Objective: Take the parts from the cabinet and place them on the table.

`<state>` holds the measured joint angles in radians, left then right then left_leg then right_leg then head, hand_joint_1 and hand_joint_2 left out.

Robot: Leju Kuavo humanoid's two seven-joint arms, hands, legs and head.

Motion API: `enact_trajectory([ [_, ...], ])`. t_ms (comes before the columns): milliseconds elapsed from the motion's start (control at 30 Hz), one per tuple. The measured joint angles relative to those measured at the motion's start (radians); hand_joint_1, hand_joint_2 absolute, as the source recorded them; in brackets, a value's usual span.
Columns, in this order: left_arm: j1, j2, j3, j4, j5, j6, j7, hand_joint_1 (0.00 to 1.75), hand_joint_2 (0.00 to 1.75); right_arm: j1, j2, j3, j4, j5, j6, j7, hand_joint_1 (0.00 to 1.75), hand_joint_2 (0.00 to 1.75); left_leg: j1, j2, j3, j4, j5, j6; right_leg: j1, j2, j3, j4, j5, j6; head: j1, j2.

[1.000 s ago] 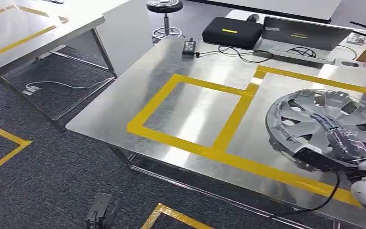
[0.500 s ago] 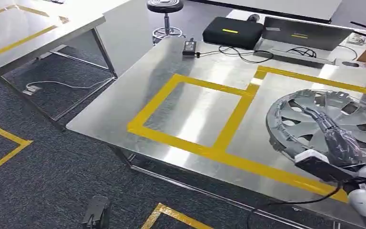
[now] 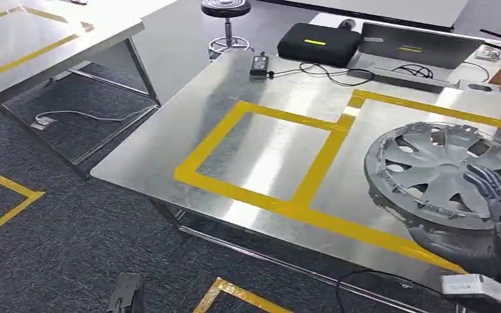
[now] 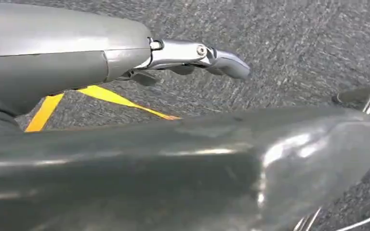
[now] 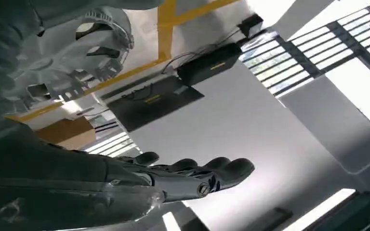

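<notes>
Since a second ago, right hand drawn back off the hubcap's face toward its near rim, fingers spread and holding nothing; silver hubcap itself unmoved. Left of the hubcap: steel tabletop carrying a yellow tape rectangle. Beyond the hubcap: a black power adapter with its cable, a black case and a grey laptop. Hubcap lying flat inside the right-hand taped area, spokes up. Left hand hanging over grey carpet far below the hubcap, fingers loosely extended and apart, gripping nothing.
</notes>
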<state>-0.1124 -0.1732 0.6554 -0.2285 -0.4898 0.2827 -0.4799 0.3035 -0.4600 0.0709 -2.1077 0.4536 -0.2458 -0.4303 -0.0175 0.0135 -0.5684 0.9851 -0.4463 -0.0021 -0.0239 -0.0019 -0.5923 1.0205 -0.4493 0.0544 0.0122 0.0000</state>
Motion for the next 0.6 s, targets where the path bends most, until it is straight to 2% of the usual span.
enact_trajectory([
  [100,0.010,0.000,0.013,0.000,0.011,0.010,-0.009,0.00,0.00,0.093,0.035,-0.026,-0.051,0.005,-0.060,-0.022,0.00,0.00,0.000,0.000,0.000,0.000,-0.001,-0.001,0.000,0.000,0.000,0.000,-0.001,-0.001,0.000,0.000],
  [200,0.017,-0.001,0.023,0.000,0.016,0.014,-0.010,0.00,0.00,0.151,0.064,-0.041,-0.080,-0.001,-0.078,-0.029,0.00,0.00,0.000,0.000,0.000,0.000,-0.002,-0.002,0.000,0.002,-0.001,0.000,-0.001,-0.001,0.000,0.000],
  [500,0.021,-0.002,0.031,0.000,0.016,0.019,-0.009,0.00,0.00,0.222,0.116,-0.062,-0.114,-0.024,-0.096,-0.044,0.00,0.00,0.000,0.000,0.001,0.000,-0.001,-0.002,0.000,0.002,0.000,0.000,-0.001,-0.001,0.000,0.000],
  [600,0.021,-0.003,0.032,0.000,0.015,0.023,-0.009,0.00,0.00,0.236,0.144,-0.083,-0.114,-0.001,-0.135,-0.046,0.00,0.00,0.000,0.000,0.001,0.000,-0.001,-0.002,0.000,0.002,0.000,0.000,-0.001,-0.001,0.000,0.000],
])
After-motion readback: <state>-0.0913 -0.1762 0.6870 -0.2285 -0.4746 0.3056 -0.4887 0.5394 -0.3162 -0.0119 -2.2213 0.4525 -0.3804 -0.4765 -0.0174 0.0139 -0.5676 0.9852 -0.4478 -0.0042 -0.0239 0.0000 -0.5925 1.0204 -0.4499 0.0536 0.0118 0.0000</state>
